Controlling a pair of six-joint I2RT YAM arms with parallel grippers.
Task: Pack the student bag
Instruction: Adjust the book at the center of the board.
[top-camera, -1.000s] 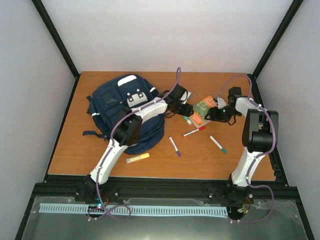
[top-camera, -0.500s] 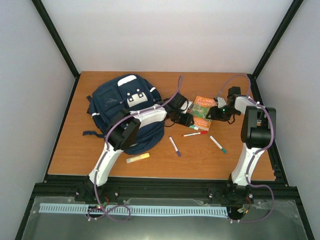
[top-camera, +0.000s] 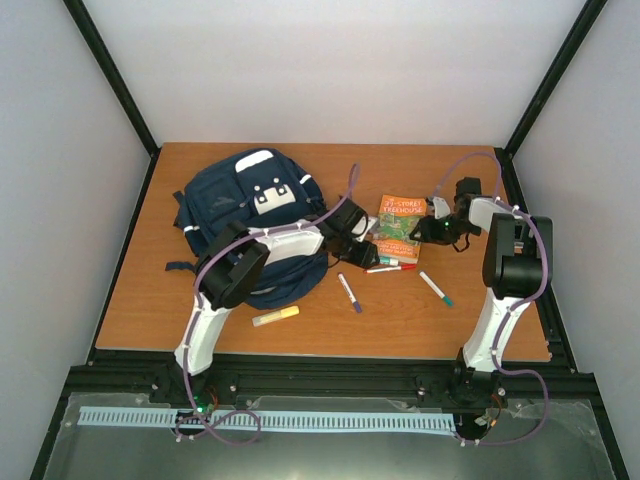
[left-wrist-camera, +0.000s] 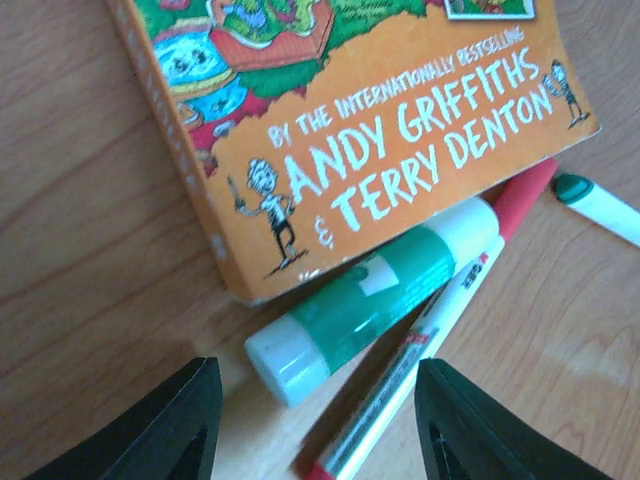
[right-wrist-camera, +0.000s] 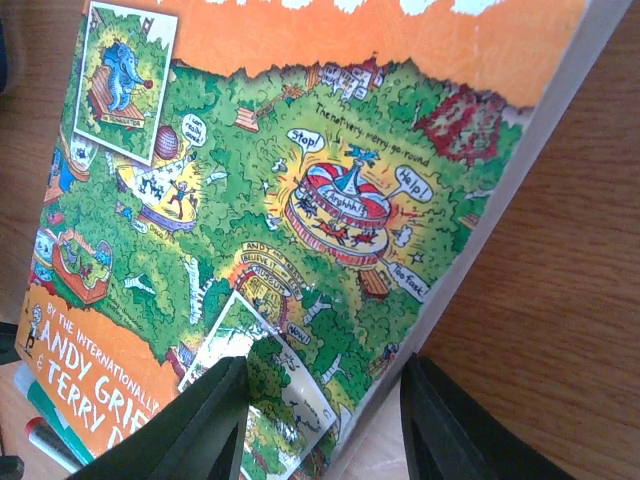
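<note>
The navy student bag lies at the back left of the table. An orange and green paperback book lies flat to its right and fills the right wrist view. My left gripper is open and empty. It hovers just above a green glue stick and a red marker that lie against the book's near edge. My right gripper is open over the book's right edge. One of its fingers is above the cover and the other is above the table.
A purple-capped marker, a teal-capped marker and a yellow highlighter lie loose on the wooden table in front of the bag and book. The teal-capped marker also shows in the left wrist view. Black frame rails border the table.
The book was turned at an angle between the two grippers and now lies straighter. My left gripper has moved toward the front of the table. My right gripper stays at the book's right edge.
</note>
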